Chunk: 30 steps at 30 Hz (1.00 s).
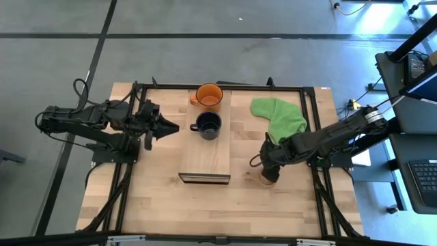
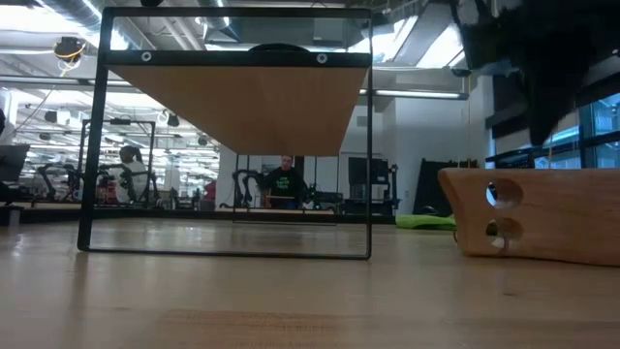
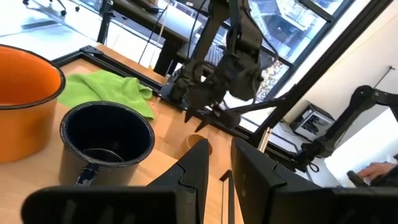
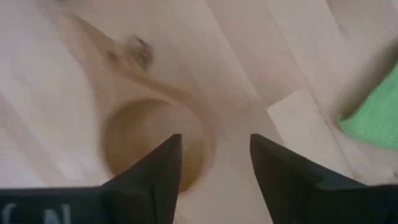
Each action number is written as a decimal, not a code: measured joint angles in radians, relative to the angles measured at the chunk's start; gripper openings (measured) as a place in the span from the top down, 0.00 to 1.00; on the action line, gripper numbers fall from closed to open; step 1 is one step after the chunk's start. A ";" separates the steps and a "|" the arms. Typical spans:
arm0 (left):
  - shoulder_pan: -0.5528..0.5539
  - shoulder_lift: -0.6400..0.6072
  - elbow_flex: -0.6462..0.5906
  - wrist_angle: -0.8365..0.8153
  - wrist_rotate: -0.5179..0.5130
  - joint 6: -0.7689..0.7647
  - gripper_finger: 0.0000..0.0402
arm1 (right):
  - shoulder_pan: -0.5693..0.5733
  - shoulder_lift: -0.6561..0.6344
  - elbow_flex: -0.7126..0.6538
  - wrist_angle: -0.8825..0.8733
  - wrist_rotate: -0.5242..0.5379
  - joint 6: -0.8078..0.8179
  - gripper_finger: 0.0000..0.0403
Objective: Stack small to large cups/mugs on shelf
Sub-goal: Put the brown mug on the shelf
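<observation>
The right gripper (image 1: 270,179) is seen in the high view lowered over the wooden cup (image 1: 268,180), which sits on the table (image 1: 164,205) to the right of the shelf (image 1: 205,160), near its front end. In the right wrist view the two dark fingers (image 4: 155,171) are spread apart, with the cup's rim and hollow (image 4: 155,140) lying between and just beyond them; whether either finger touches the wood cannot be told, and nothing is gripped. In the low view the wooden cup (image 2: 542,213) stands on the table at the right, its stubby handle pierced by two holes, with the dark mass of the right arm directly above it.

On the shelf, the orange mug (image 1: 208,95) stands at the far end and the dark navy mug (image 1: 207,125) just in front of it, the two close but apart. A green cloth (image 1: 278,116) lies on the table to the right of the shelf, behind the right arm.

The left gripper (image 1: 171,128) is held to the left of the shelf, level with the navy mug and pointing toward it, clear of the board. In the left wrist view its fingers (image 3: 199,168) are separated by a narrow gap and hold nothing; the navy mug (image 3: 106,140) and orange mug (image 3: 25,99) are seen ahead of them
</observation>
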 joint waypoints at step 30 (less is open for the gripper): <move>0.000 0.000 0.000 0.000 -0.083 -0.048 0.84 | 0.016 -0.002 -0.251 0.248 -0.061 0.072 0.68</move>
